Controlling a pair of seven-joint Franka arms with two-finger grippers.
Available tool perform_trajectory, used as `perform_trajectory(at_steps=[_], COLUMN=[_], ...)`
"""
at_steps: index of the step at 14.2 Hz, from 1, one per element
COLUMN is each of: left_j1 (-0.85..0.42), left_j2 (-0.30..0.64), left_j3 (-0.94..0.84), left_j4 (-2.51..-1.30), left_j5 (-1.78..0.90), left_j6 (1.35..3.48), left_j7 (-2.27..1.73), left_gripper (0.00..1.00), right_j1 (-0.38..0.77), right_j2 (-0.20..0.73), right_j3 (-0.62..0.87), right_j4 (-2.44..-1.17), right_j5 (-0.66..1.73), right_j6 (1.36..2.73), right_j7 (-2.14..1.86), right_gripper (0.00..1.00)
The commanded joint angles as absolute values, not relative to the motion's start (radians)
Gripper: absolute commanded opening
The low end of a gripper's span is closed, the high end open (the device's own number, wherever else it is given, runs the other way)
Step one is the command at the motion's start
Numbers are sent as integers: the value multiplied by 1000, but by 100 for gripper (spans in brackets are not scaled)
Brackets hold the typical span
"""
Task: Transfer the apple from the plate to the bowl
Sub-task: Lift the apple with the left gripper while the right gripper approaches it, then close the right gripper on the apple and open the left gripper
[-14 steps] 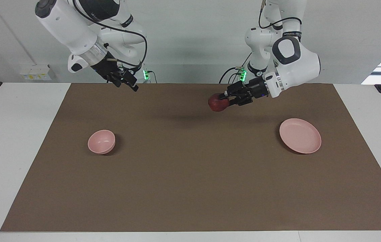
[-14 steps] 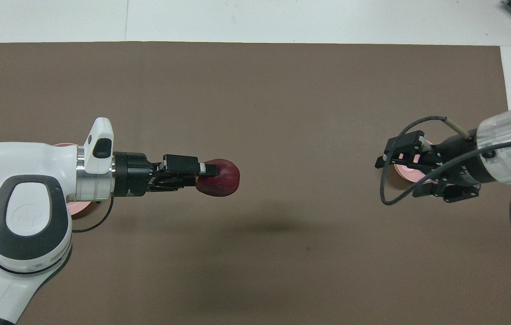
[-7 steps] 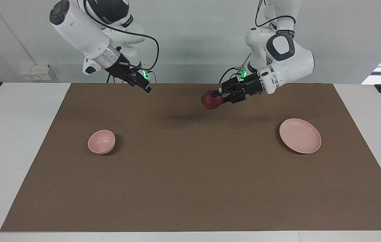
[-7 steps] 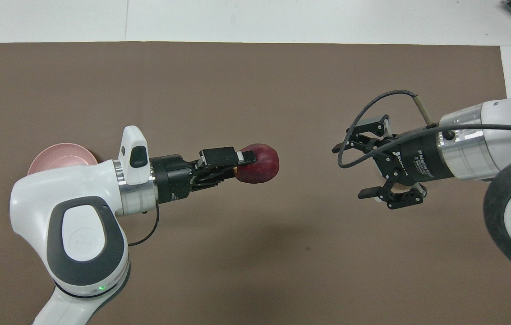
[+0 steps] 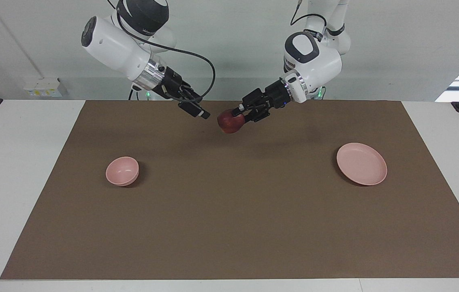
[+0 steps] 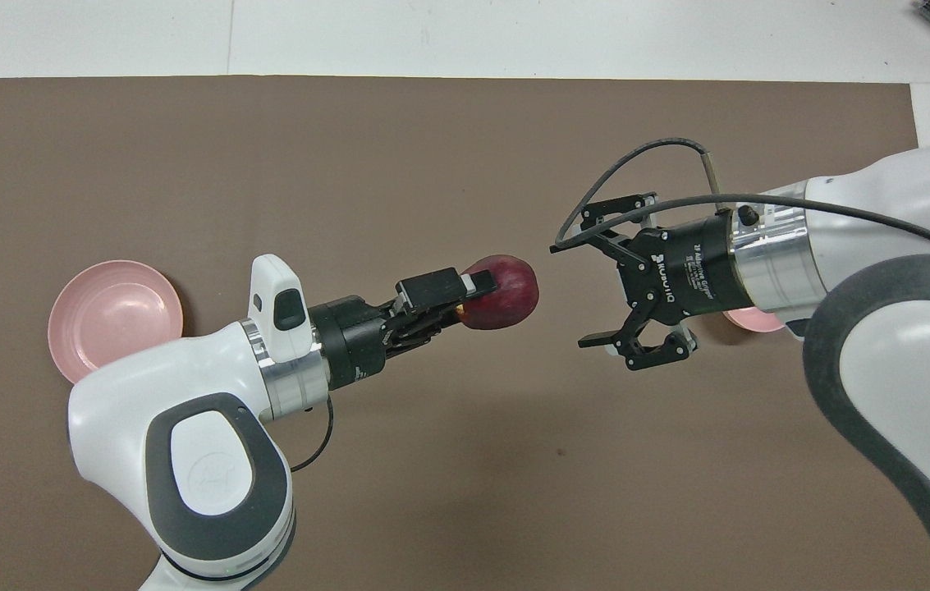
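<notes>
Table (image 5: 26, 170): mat (image 5: 229, 227), bowl (image 5: 122, 171), plate (image 5: 361, 163)

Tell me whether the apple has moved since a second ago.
Yes. Held in the left pincer, the apple has moved away from the plate, toward the bowl's end and the open right pincer.

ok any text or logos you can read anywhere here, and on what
"ROBOTIQ" in white on the black body of the right gripper, overhead view, seen slantwise.
Small white lettering on the black collar of each arm in the facing view: too small to read.
Round emblem on the left arm's grey panel: no letters readable.
</notes>
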State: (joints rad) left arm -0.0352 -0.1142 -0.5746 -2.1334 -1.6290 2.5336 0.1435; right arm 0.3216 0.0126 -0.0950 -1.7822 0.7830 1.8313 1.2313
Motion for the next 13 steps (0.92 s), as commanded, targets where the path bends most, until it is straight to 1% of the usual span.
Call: perform_trajectory(at_steps=[1,3,6,13], left_j1=[-37,-38,-38,-38], left_j2=[-143,-152,-161,-163], left_j3=[-578,-591,-635,-644], left_j4=[-2131,-2131,-2118,-2118], left_j5=[-1654,-1655,-1655,-1654], left_j6=[2568,2580,2637,2638], left_j7=[130,127,95,69], left_gripper=[0,0,0,0], right_j1=[339,341,385,411], right_j2=[17,23,46,52], right_j3=[-94,-94,-94,-94], right_j4=[-1790,-1789,-1784,-1792], right_j5=[816,816,816,813], right_j6=[1874,1879,1934,1925], right_j7=[1247,1240,1241,1235], right_gripper=[100,100,100,100])
